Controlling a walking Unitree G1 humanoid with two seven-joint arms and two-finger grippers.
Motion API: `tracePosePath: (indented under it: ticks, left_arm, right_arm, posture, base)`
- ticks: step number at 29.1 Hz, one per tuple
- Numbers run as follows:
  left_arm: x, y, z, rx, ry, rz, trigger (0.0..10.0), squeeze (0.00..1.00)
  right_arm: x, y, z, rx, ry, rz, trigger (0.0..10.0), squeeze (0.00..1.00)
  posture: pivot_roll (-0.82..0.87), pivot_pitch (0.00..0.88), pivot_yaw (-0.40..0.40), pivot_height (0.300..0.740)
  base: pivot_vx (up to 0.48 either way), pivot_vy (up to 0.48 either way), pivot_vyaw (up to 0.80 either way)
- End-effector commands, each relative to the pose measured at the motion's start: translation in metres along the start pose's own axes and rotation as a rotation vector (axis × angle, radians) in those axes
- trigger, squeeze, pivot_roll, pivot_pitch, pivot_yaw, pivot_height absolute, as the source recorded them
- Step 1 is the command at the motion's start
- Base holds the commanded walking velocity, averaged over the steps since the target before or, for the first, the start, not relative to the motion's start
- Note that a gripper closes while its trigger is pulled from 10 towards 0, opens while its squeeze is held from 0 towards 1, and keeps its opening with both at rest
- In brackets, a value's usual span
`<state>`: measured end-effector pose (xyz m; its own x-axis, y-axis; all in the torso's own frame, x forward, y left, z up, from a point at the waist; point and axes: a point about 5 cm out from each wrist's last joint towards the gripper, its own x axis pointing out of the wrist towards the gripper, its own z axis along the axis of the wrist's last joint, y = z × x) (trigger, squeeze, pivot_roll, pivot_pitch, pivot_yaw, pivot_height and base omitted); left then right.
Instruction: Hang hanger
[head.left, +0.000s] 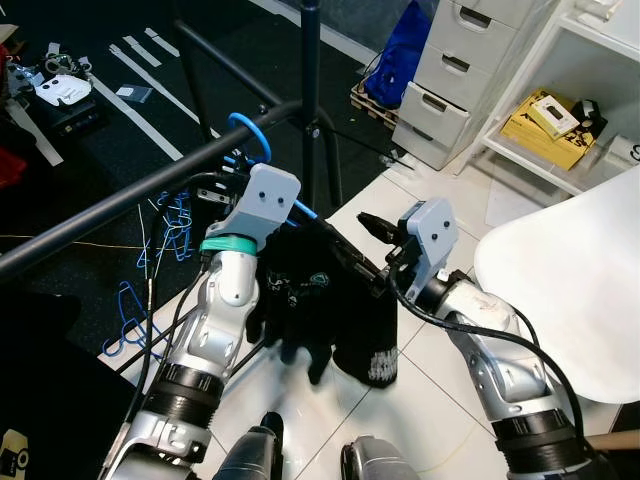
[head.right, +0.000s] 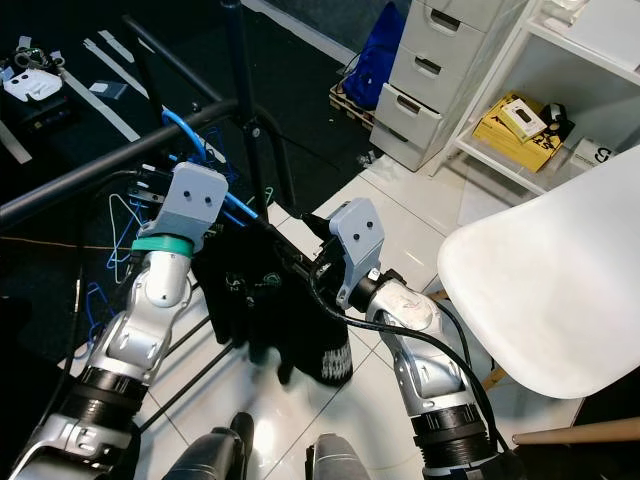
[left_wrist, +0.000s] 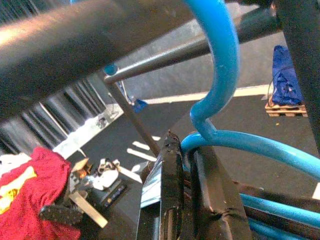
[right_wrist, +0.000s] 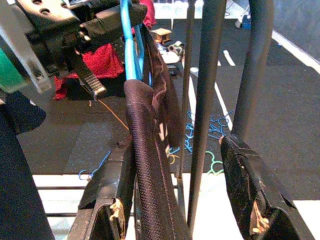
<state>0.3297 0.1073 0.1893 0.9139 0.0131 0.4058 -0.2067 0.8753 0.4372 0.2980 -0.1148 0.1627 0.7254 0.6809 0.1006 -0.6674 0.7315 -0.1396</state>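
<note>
From the head camera I have the blue hanger (head.left: 262, 150) up at centre frame, its hook curling just above and beside the dark rail (head.left: 120, 205) that runs from the lower left up toward the middle. My left gripper (left_wrist: 186, 200) is pinched on the hanger's neck just below the hook; in the left wrist view the hook arcs up and over the top of the rail, so I judge the coming move is to let the hook settle on the rail and release it. The hanger's long axis runs from the left gripper toward the right of frame, roughly crossing the rail, with a black garment (head.left: 330, 300) draped over it and hanging down at centre. My right gripper (right_wrist: 190, 200) sits at the hanger's far end, fingers spread, the garment's edge lying against one finger and a rack post between them. Under me is white tile (head.left: 440, 400); upper left is dark flooring with loose blue hangers (head.left: 170, 225), and a white chair (head.left: 575, 280) crowds the right edge.
</note>
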Motion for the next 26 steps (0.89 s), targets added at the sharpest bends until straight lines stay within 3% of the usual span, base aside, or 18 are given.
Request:
tracePosePath:
  ticks: [1,2,3,4,5,7,8,10,12,14,17,20,26]
  left_arm:
    - [-0.003,0.0,0.012,-0.033,-0.065,-0.047,2.4,0.0]
    - [-0.003,0.0,0.012,-0.033,-0.065,-0.047,2.4,0.0]
    - [-0.006,0.01,0.017,-0.051,-0.093,-0.095,10.0,0.0]
    - [-0.006,0.01,0.017,-0.051,-0.093,-0.095,10.0,0.0]
    - [-0.009,0.024,0.022,-0.078,-0.111,-0.13,10.0,0.0]
    - [-0.009,0.024,0.022,-0.078,-0.111,-0.13,10.0,0.0]
    - [-0.013,0.036,0.027,-0.092,-0.127,-0.16,10.0,0.0]
    - [-0.019,0.044,0.03,-0.08,-0.145,-0.197,10.0,0.0]
    - [-0.019,0.044,0.03,-0.08,-0.145,-0.197,10.0,0.0]
    - [-0.034,0.05,0.026,-0.023,-0.147,-0.306,10.0,0.0]
    - [-0.041,0.049,0.024,-0.019,-0.141,-0.351,10.0,0.0]
    - [-0.043,0.043,0.022,-0.027,-0.129,-0.378,10.0,0.0]
    - [-0.046,0.04,0.019,-0.022,-0.118,-0.404,10.0,0.0]
  right_arm:
    - [-0.002,0.001,-0.003,0.014,0.012,-0.007,10.0,0.0]
    - [-0.002,0.001,-0.003,0.014,0.012,-0.007,10.0,0.0]
    - [-0.003,0.001,-0.003,0.014,0.012,-0.009,10.0,0.0]
    - [-0.003,0.001,-0.003,0.014,0.012,-0.009,10.0,0.0]
    - [-0.003,0.001,-0.003,0.014,0.012,-0.01,10.0,0.0]
    - [-0.003,0.001,-0.003,0.014,0.012,-0.01,10.0,0.0]
    - [-0.003,0.002,-0.003,0.015,0.011,-0.009,10.0,0.0]
    - [-0.003,0.004,-0.002,0.014,0.007,-0.003,10.0,0.0]
    - [-0.003,0.004,-0.002,0.014,0.007,-0.003,10.0,0.0]
    - [-0.002,0.007,0.005,-0.035,0.001,0.022,10.0,0.0]
    - [0.0,0.01,0.009,-0.055,-0.012,0.026,10.0,0.0]
    - [0.007,0.025,0.019,-0.083,-0.044,0.044,10.0,0.0]
    - [0.004,0.036,0.02,-0.105,-0.043,0.071,10.0,0.0]
  posture:
    - [-0.12,0.108,0.015,0.74]
    - [-0.12,0.108,0.015,0.74]
    - [-0.11,0.11,0.018,0.74]
    - [-0.11,0.11,0.018,0.74]
    - [-0.11,0.112,0.019,0.74]
    - [-0.11,0.112,0.019,0.74]
    - [-0.09,0.115,0.02,0.74]
    - [-0.09,0.116,0.018,0.74]
    - [-0.09,0.116,0.018,0.74]
    - [-0.09,0.12,0.017,0.74]
    - [-0.09,0.119,0.015,0.74]
    - [-0.1,0.117,0.019,0.74]
    - [-0.1,0.117,0.019,0.74]
  base:
    - [0.0,0.0,0.0]
    - [0.0,0.0,0.0]
    - [0.0,0.0,0.0]
    - [0.0,0.0,0.0]
    - [0.0,0.0,0.0]
    - [0.0,0.0,0.0]
    - [0.0,0.0,0.0]
    - [0.0,0.0,0.0]
    - [0.0,0.0,0.0]
    - [0.0,0.0,0.0]
    - [0.0,0.0,0.0]
    - [0.0,0.0,0.0]
    - [0.0,0.0,0.0]
